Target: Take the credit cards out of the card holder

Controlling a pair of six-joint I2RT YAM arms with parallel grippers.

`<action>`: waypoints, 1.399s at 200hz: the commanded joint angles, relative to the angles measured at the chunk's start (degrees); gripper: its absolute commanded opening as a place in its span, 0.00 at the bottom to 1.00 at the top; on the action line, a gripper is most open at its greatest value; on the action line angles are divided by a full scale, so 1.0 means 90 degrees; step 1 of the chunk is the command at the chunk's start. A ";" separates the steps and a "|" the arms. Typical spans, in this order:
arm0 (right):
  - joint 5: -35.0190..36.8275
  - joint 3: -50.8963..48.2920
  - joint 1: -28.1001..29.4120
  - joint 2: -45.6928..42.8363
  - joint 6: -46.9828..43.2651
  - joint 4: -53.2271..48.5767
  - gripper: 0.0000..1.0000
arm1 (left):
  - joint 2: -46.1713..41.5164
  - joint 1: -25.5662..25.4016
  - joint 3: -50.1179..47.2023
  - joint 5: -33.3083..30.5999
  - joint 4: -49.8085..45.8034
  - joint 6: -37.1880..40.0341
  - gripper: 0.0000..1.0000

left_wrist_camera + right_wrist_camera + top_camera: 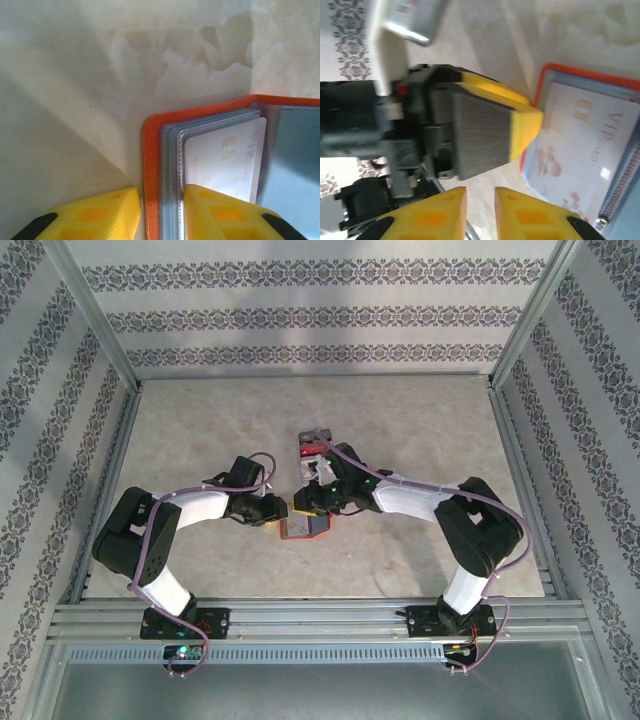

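The orange card holder [308, 528] lies open on the table between the two arms. My left gripper [162, 192] is part open around its left edge, with the orange cover [150, 150] and the clear grey-blue sleeves between the yellow fingers. A white credit card [220, 160] with a gold chip and "VIP" lettering sits in the top sleeve. My right gripper [480, 192] hovers over the holder's back edge, slightly open, with bare table between its fingers. The same card [580, 145] and the left gripper's grey-padded finger [485, 132] appear in the right wrist view.
A clear tray [315, 443] with red and pale contents stands just behind the right gripper [305, 498]. Metal frame rails run along the table's sides and near edge. Patterned walls close in the back and both sides.
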 commanded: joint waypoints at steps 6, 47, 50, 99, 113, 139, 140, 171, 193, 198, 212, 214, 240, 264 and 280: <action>0.0327 0.0096 -0.0028 0.0262 0.0063 -0.0081 0.21 | 0.0569 -0.0113 -0.0312 -0.1093 -0.0368 0.0198 0.34; 0.0605 -0.0123 -0.0119 0.0348 0.0002 -0.0128 0.20 | 0.0618 -0.0109 -0.0291 -0.1179 -0.0447 0.0188 0.34; 0.0606 -0.0145 -0.0130 0.0357 -0.0013 -0.0128 0.20 | 0.0627 -0.0108 -0.0291 -0.1182 -0.0453 0.0188 0.34; 0.0449 -0.0423 -0.0310 0.0387 -0.0202 0.0024 0.21 | 0.0620 -0.0108 -0.0311 -0.1217 -0.0448 0.0189 0.34; 0.0362 -0.0492 -0.0360 0.0397 -0.0258 0.0093 0.21 | 0.0636 -0.0105 -0.0311 -0.1220 -0.0448 0.0188 0.34; 0.0222 -0.0593 -0.0428 0.0430 -0.0305 0.0219 0.22 | 0.0648 -0.0112 -0.0321 -0.1216 -0.0439 0.0176 0.34; 0.0214 -0.0594 -0.0429 0.0433 -0.0303 0.0227 0.22 | 0.0648 -0.0108 -0.0320 -0.1219 -0.0439 0.0177 0.34; 0.0101 -0.0654 -0.0460 0.0508 -0.0290 0.0398 0.22 | 0.0645 -0.0105 -0.0323 -0.1218 -0.0430 0.0169 0.34; 0.0007 -0.0653 -0.0449 0.0589 -0.0256 0.0509 0.22 | 0.0643 -0.0105 -0.0322 -0.1221 -0.0441 0.0178 0.34; -0.0013 -0.0654 -0.0444 0.0600 -0.0244 0.0541 0.22 | 0.0648 -0.0106 -0.0320 -0.1222 -0.0443 0.0178 0.34; -0.0066 -0.0654 -0.0443 0.0640 -0.0208 0.0631 0.22 | 0.0652 -0.0105 -0.0321 -0.1221 -0.0441 0.0178 0.34; -0.0068 -0.0654 -0.0440 0.0646 -0.0206 0.0641 0.22 | 0.0656 -0.0109 -0.0320 -0.1221 -0.0439 0.0173 0.34; -0.0135 -0.0657 -0.0420 0.0720 -0.0151 0.0749 0.22 | 0.0677 -0.0105 -0.0311 -0.1204 -0.0432 0.0178 0.33; -0.0068 -0.0635 -0.0401 0.0766 -0.0168 0.0644 0.22 | 0.0672 -0.0105 -0.0313 -0.1221 -0.0439 0.0188 0.34; 0.0033 -0.0654 -0.0404 0.0744 -0.0169 0.0573 0.22 | 0.0659 -0.0110 -0.0311 -0.1209 -0.0438 0.0189 0.34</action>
